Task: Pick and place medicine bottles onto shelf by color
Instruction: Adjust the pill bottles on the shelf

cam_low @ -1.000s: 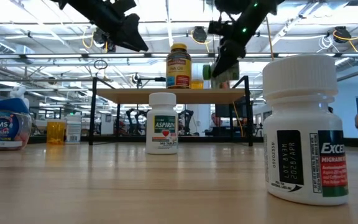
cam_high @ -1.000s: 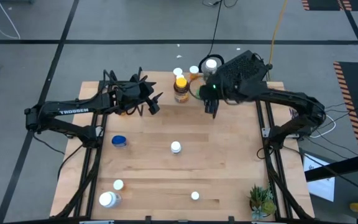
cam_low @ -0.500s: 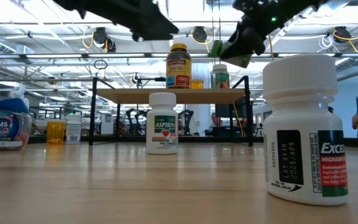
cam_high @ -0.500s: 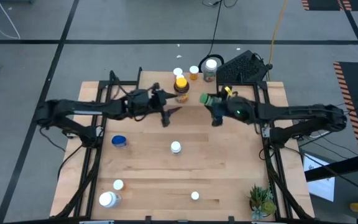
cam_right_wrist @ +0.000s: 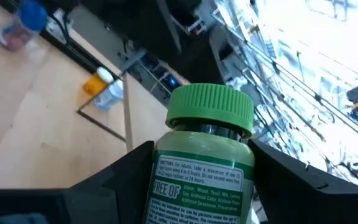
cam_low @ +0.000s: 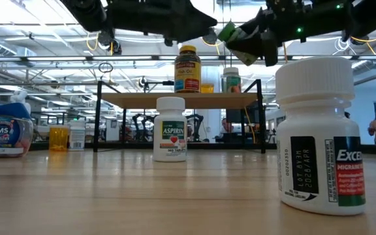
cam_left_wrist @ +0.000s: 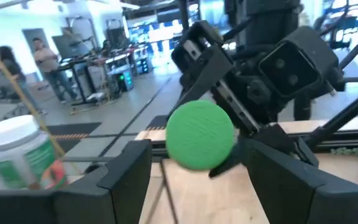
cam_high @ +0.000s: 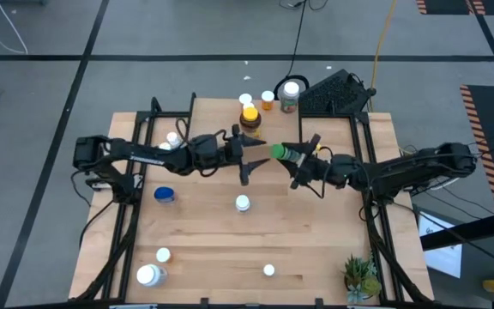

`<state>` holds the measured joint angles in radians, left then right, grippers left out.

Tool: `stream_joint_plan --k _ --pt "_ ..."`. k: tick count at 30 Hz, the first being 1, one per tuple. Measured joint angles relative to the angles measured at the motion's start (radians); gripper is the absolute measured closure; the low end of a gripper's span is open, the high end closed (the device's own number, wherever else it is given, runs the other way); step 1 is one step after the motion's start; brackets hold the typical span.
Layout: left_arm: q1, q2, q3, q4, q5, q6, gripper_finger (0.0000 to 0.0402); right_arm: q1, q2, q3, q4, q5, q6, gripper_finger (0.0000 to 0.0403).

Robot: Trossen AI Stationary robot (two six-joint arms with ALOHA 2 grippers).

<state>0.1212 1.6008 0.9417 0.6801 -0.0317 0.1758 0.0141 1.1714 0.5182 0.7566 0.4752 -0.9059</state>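
A green medicine bottle with a green cap (cam_high: 279,152) hangs in the air over the table's middle, with my right gripper (cam_high: 303,165) shut on it. My left gripper (cam_high: 251,161) faces it from the table's left, open. Its two fingers are still just short of the cap (cam_left_wrist: 199,135); they do not touch it. The shelf (cam_low: 181,99) stands at the far edge and carries an amber bottle with a yellow lid (cam_low: 187,68), a small orange bottle (cam_low: 207,87) and a white-capped bottle with a green label (cam_low: 231,79). My right gripper pinches the green bottle's labelled body (cam_right_wrist: 201,180) between its two fingers, below the cap. The fingers come from the table's right and lie along the bottle. The bottle is lifted clear, tilted, its cap (cam_low: 228,31) pointing toward the table's left and my left gripper.
On the table stand a white aspirin bottle (cam_high: 243,203), a blue jar (cam_high: 165,195), a white-capped bottle (cam_high: 172,137) at the left, two bottles (cam_high: 153,268) at the near left and a white bottle (cam_high: 268,270) near the front. A potted plant (cam_high: 360,276) stands near right.
My right gripper has carried the green bottle from by the shelf toward the near edge and the table's middle, tipping it until the cap points left. My left gripper has reached toward the table's right, nearly up to the bottle's cap.
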Motion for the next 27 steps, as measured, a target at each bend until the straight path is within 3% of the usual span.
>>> stream_joint_plan --k 11,22,27 --pt "-0.001 0.049 0.0 0.092 0.069 0.003 0.0135 0.034 0.123 0.0 0.19 -0.004 -0.038 0.0166" --pt "0.0 0.049 0.0 0.074 0.08 0.008 0.0205 0.034 0.155 0.0 0.267 -0.007 -0.043 0.0165" --pt "0.0 0.049 0.0 0.071 0.081 0.01 0.0208 0.034 0.155 0.0 0.263 -0.008 0.008 0.0165"
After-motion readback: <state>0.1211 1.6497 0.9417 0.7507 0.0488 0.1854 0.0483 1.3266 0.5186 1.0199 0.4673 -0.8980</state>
